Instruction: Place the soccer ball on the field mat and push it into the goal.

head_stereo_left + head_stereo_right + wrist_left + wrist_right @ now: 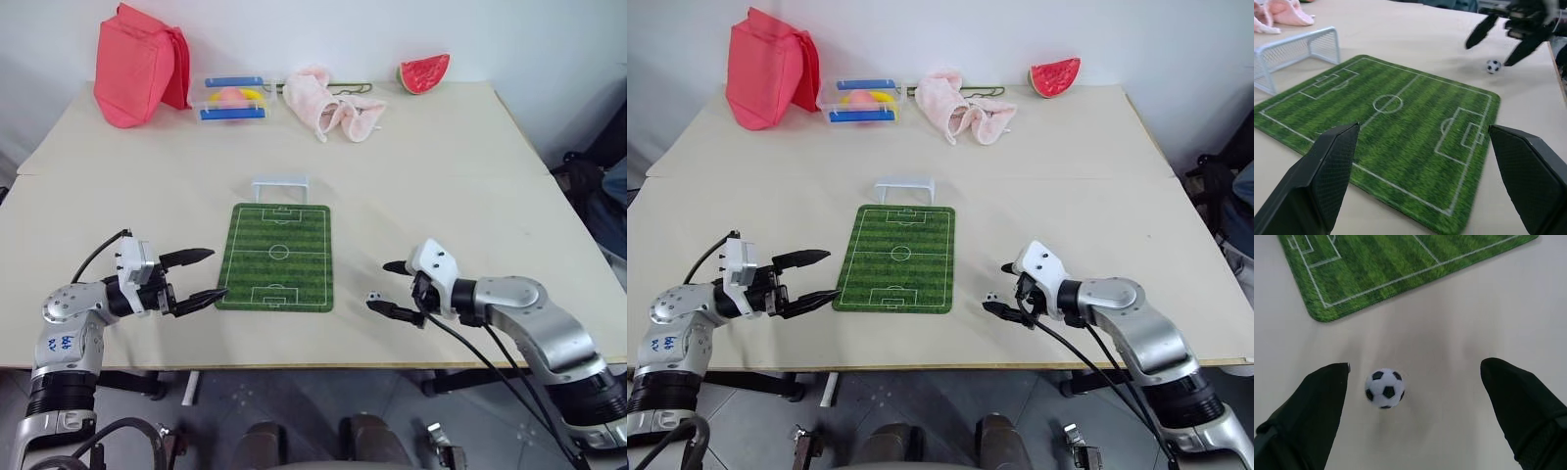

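Observation:
The soccer ball (374, 297) lies on the bare table just right of the field mat's (277, 257) near right corner. My right gripper (378, 285) is open, low over the table, with the ball between its fingertips; in the right wrist view the ball (1384, 388) sits close to one finger (1317, 401) with a small gap. My left gripper (216, 273) is open and empty at the mat's near left corner, pointing across the mat. The white goal (280, 186) stands at the mat's far end.
Along the far edge of the table are a red bag (137, 64), a clear box with blue bars (233, 98), a pink cloth (328, 103) and a watermelon slice (423, 73). The table's front edge (294, 364) runs just behind both grippers.

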Robot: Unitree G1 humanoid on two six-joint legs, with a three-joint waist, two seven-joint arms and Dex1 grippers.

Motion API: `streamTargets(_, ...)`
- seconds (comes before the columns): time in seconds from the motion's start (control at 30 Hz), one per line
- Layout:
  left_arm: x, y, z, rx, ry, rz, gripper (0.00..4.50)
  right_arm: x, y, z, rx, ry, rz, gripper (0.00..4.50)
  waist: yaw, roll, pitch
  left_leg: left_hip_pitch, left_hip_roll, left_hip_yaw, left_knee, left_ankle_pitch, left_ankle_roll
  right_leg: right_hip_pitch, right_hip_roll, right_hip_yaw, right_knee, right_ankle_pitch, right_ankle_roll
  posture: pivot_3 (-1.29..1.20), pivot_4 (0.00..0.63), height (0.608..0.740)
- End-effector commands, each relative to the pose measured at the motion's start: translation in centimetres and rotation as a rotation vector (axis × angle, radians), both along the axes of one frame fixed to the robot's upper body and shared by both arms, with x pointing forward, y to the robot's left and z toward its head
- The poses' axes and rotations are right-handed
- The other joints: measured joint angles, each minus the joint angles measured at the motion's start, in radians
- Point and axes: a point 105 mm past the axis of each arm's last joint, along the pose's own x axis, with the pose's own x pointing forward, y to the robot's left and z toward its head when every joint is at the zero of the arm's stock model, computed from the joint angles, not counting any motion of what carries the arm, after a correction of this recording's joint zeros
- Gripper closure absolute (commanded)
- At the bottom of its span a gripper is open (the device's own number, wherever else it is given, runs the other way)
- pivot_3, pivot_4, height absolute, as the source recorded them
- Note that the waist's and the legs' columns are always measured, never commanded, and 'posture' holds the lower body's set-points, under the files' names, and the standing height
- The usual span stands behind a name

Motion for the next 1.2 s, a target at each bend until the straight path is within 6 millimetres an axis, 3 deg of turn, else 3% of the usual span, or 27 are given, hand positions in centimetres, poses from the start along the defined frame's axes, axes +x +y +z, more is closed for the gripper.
streamTargets(0.03,-0.4,0.1,1.0,0.002,-0.048,0.000,0.02,0.4,0.3,0.3,0.001,-0.036,0.024,0.00,0.000,0.000,0.000,0.000,0.000,0.000,0.000,0.000,0.000,0.000,0.000,0.000,0.000,0.000,0.000,0.00,0.150,0.740)
streamTargets(0.2,-0.6,0.4,0.9,0.013,-0.048,0.027,0.02,0.4,0.4,-0.7,-0.024,-0.021,0.050,0.00,0.001,0.000,0.000,0.000,0.000,0.000,0.000,0.000,0.000,0.000,0.000,0.000,0.000,0.000,0.000,0.00,0.150,0.740)
streamTargets(0.23,-0.6,0.5,0.9,0.016,-0.049,0.036,0.01,0.2,0.5,-0.8,-0.024,-0.013,0.057,0.18,0.001,0.000,0.000,0.000,0.000,0.000,0.000,0.000,0.000,0.000,0.000,0.000,0.000,0.000,0.000,0.00,0.150,0.740)
streamTargets(0.3,-0.6,0.6,0.9,0.019,-0.050,0.044,0.00,-0.1,0.5,-1.0,-0.026,-0.008,0.067,0.63,0.001,0.000,0.000,0.000,0.000,0.000,0.000,0.000,0.000,0.000,0.000,0.000,0.000,0.000,0.000,0.00,0.150,0.740)
streamTargets(0.6,-0.1,0.6,0.9,0.013,-0.057,0.048,0.00,-0.2,0.4,-0.6,-0.020,-0.071,0.070,3.60,0.001,0.000,0.000,0.000,0.000,0.000,0.001,0.000,0.000,0.001,0.000,-0.001,0.000,0.000,0.000,0.00,0.150,0.740)
streamTargets(0.83,-0.3,0.7,0.5,-0.022,-0.055,0.031,0.00,1.2,2.5,4.3,0.066,-0.207,0.065,3.66,-0.003,0.001,0.001,0.000,0.000,0.000,0.001,0.000,0.000,0.000,0.000,-0.001,0.000,0.000,0.000,0.00,0.150,0.740)
streamTargets(0.93,-1.2,1.2,-0.2,-0.051,-0.029,-0.019,0.00,1.6,5.7,6.5,0.114,-0.166,0.126,3.66,-0.008,0.002,0.001,0.000,0.000,0.000,0.001,0.000,-0.001,-0.001,0.000,-0.001,0.001,0.000,0.000,0.00,0.150,0.740)
streamTargets(1.1,-2.3,2.2,-0.9,-0.074,-0.031,-0.067,0.00,1.1,10.3,6.3,0.121,-0.091,0.237,3.66,-0.005,0.001,0.001,-0.001,0.000,-0.001,0.000,0.000,-0.001,-0.003,0.000,-0.003,0.002,0.000,0.000,0.00,0.150,0.740)
streamTargets(1.2,-2.9,2.7,-1.5,-0.057,-0.040,-0.085,0.00,1.2,12.4,4.8,0.079,-0.071,0.280,3.66,-0.005,0.001,0.001,-0.004,-0.001,-0.001,0.001,0.000,-0.001,-0.005,-0.001,-0.004,0.003,0.000,0.000,0.00,0.150,0.740)
